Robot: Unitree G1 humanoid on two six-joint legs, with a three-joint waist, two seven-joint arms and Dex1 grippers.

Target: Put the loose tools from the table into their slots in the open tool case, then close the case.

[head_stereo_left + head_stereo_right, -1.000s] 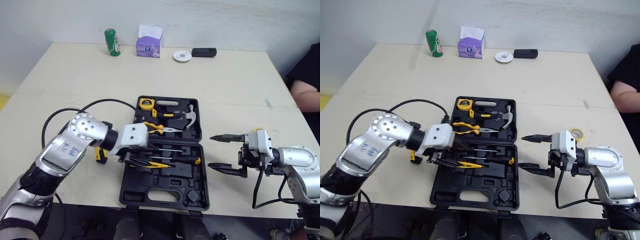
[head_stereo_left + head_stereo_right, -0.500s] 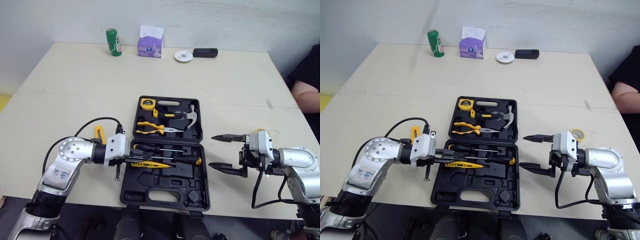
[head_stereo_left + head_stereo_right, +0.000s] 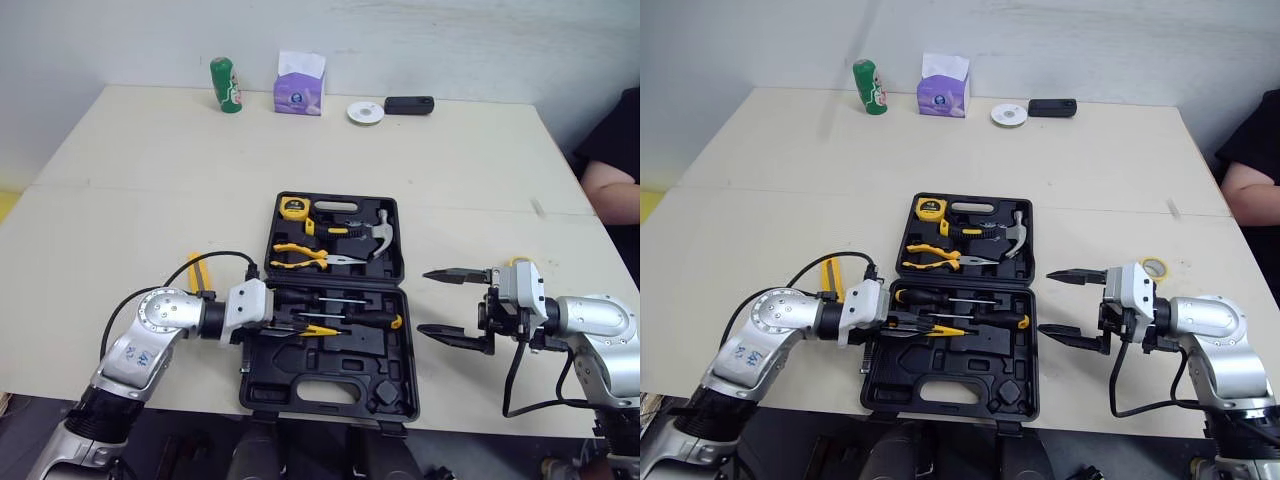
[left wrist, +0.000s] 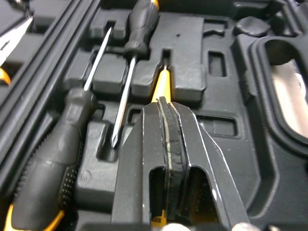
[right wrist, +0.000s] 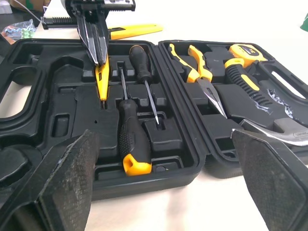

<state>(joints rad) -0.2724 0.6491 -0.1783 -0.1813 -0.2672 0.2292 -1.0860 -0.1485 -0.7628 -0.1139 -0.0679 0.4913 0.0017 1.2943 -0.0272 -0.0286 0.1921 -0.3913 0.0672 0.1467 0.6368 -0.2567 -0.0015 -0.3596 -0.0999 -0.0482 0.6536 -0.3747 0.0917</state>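
Just left of the tool case (image 3: 330, 378), a loose yellow tool (image 5: 135, 31) lies on the bench (image 3: 150, 160), not yet put away, with a black cable (image 3: 225, 256) arching over it.

The left end effector (image 4: 165, 107) reaches in over the left edge of the case, into its near half. Its two fingers are pressed together on the back end of a slim yellow tool (image 4: 162, 83), with only a thin sliver of it between the pads. The front of that tool points across the case and lies in a moulded groove, just beside two screwdrivers (image 5: 134, 134) already lying in their own grooves.

The step in hand looks like seating this slim yellow tool. The next move probably calls for pressing it flat into the groove, parting the fingers and drawing back out to the left without dragging it loose. After that, the yellow tool left of the case would be the next pick.

In the far half of the case sit pliers (image 3: 305, 258), a hammer (image 3: 376, 234) and a tape measure (image 3: 293, 208).

Just right of the case, the right end effector (image 3: 425, 303) hangs above the bench. Its fingers are spread wide and point toward the case, holding and touching nothing.
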